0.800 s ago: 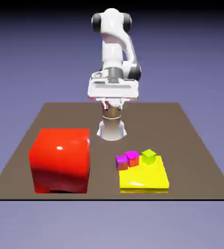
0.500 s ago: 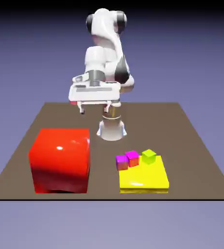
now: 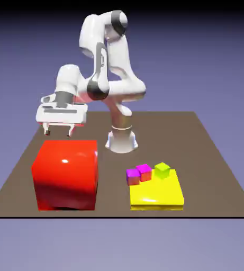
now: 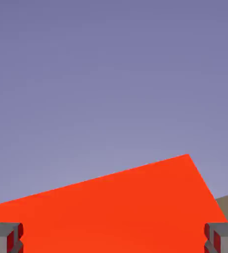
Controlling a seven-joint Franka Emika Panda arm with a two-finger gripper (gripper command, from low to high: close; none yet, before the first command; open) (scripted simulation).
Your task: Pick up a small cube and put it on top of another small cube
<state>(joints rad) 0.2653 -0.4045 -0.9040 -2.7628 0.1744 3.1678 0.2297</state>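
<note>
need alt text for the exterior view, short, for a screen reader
A white robot arm holds its open, empty tool just above the back edge of a big red cube on a brown table. To the exterior view's right, a flat yellow block carries a lime-green small cube, with a magenta and a purple small cube at its far-left corner.

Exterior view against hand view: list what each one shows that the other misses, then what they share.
Only the exterior view shows the white arm, the yellow block with the lime-green small cube on it, and the magenta small cube and a purple one at its edge. No cyan cube shows in either view. Only the hand view shows the finger tips up close, set wide apart with nothing between them. Both show the big red cube, the brown table, the blue-violet backdrop, and the open gripper above the red cube.
</note>
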